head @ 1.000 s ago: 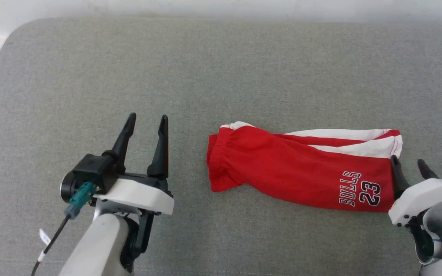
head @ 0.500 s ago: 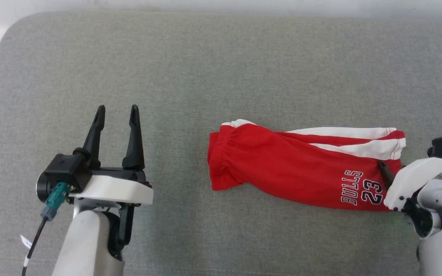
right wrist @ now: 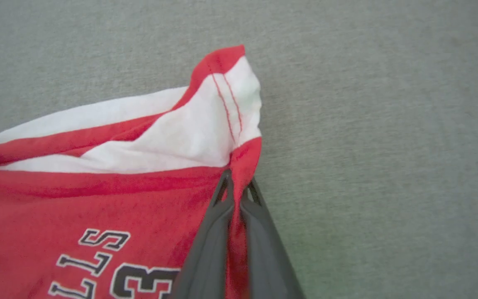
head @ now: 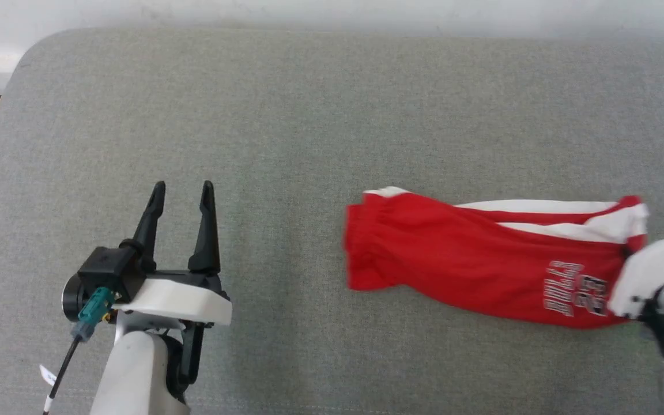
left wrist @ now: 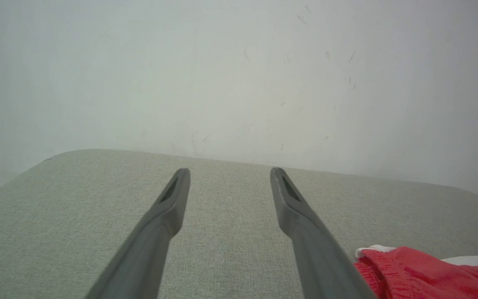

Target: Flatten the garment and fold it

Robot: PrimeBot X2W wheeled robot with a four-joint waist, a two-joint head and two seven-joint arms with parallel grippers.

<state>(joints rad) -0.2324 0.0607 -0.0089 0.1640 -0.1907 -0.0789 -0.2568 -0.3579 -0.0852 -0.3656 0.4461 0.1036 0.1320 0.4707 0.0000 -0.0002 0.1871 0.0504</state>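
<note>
Since a second ago the right gripper (right wrist: 236, 179) has clamped onto the hem of the shorts (head: 470, 265). The left gripper (head: 184, 187) hovers wide open, empty.

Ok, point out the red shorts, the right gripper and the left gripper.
red shorts (head: 470, 271), head view, mid red leg panel.
right gripper (right wrist: 237, 181), right wrist view, between fingertips shut on the hem.
left gripper (head: 184, 186), head view, between its open fingertips.

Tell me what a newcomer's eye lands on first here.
The bright red shorts, lying bunched at the right of the grey padded surface. Next, the right gripper, jaws pinched shut on their hem edge, while the left gripper hangs open at the left.
</note>
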